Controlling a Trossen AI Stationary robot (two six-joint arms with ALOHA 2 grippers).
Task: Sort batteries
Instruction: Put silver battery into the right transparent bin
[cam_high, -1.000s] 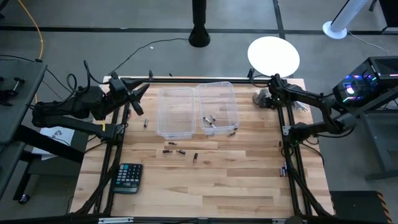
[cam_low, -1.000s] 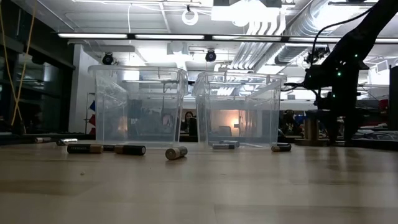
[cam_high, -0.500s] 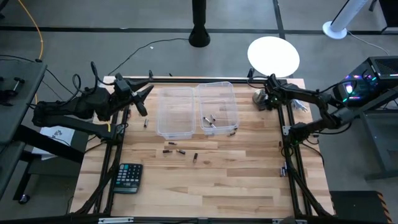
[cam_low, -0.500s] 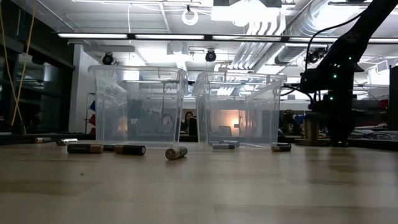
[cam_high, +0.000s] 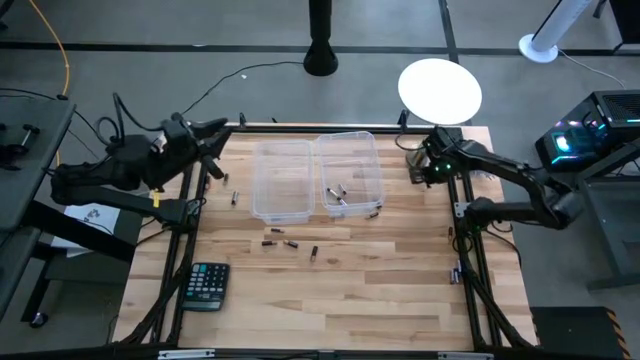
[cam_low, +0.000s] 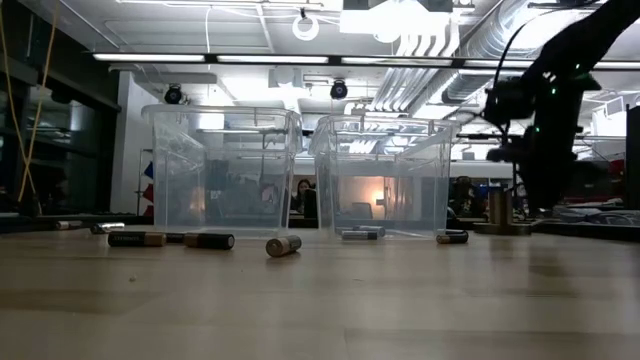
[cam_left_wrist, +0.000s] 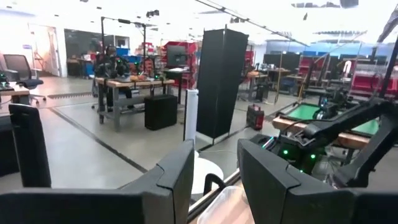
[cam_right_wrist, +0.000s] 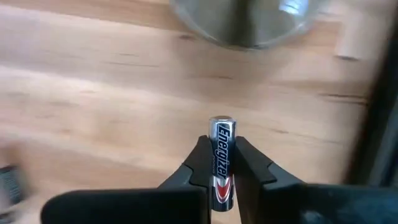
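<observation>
1. Presently, the right gripper (cam_right_wrist: 222, 163) has its jaws pinched on a silver-and-black cylindrical battery (cam_right_wrist: 221, 167); the cell sits lengthwise between the two dark fingers (cam_right_wrist: 200, 163), its silver cap projecting just past the tips.
2. Beyond the jaw tips lies bare pale wooden table (cam_right_wrist: 93, 81), and farther ahead the rim of a round silver metal object (cam_right_wrist: 249, 22).
3. Seen from above, the right gripper (cam_high: 428, 166) is over the table's far right corner, beside the right clear plastic bin (cam_high: 349, 172), which holds several small cells (cam_high: 338, 194).
4. Loose dark batteries (cam_high: 281, 241) lie on the wood in front of the left clear plastic bin (cam_high: 281, 178), well apart from both grippers.
5. The left gripper (cam_left_wrist: 214, 168) is raised at the far left corner, jaws partly spread with nothing between them, facing the room.
</observation>
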